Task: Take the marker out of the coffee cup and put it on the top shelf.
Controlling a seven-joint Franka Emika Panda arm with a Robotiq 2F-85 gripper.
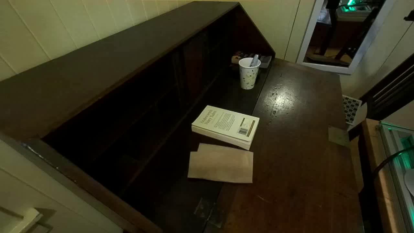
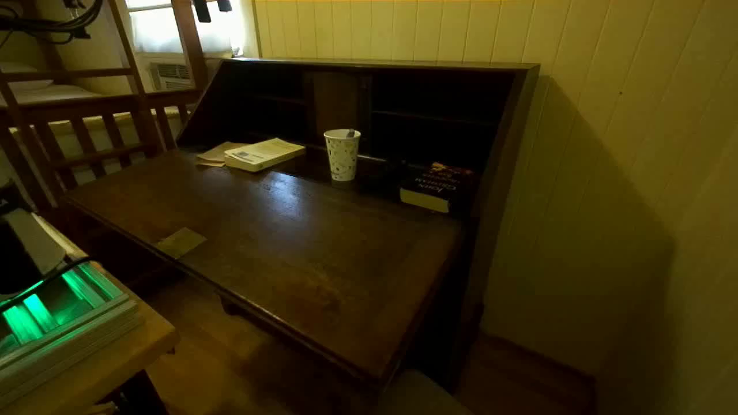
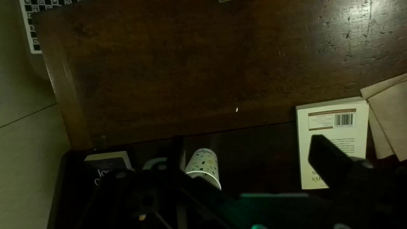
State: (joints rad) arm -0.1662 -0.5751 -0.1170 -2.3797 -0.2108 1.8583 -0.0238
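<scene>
The coffee cup, a white speckled paper cup [image 1: 248, 77] [image 2: 343, 157] [image 3: 204, 161], stands upright on the dark desk. The marker, slim and greyish [image 1: 254, 60] [image 2: 350, 133], leans inside it with its end just above the rim. In the wrist view a finger covers most of the cup's mouth, and the marker cannot be made out. The top shelf is the long dark board on top of the unit [image 1: 123, 45] [image 2: 380, 61]. My gripper [image 3: 249, 149] is open and empty above the desk, fingers wide apart. Two dark tips at an exterior view's top edge [image 2: 213, 8] look like its fingertips.
A white book [image 1: 226, 124] [image 2: 266, 153] [image 3: 303, 143] lies near the cup, with brown paper pieces [image 1: 221, 166] [image 3: 392, 121] beside it. A dark thick book [image 2: 436, 187] [image 3: 106, 163] lies at the desk's other end. Dark compartments [image 1: 152, 94] open below the top board.
</scene>
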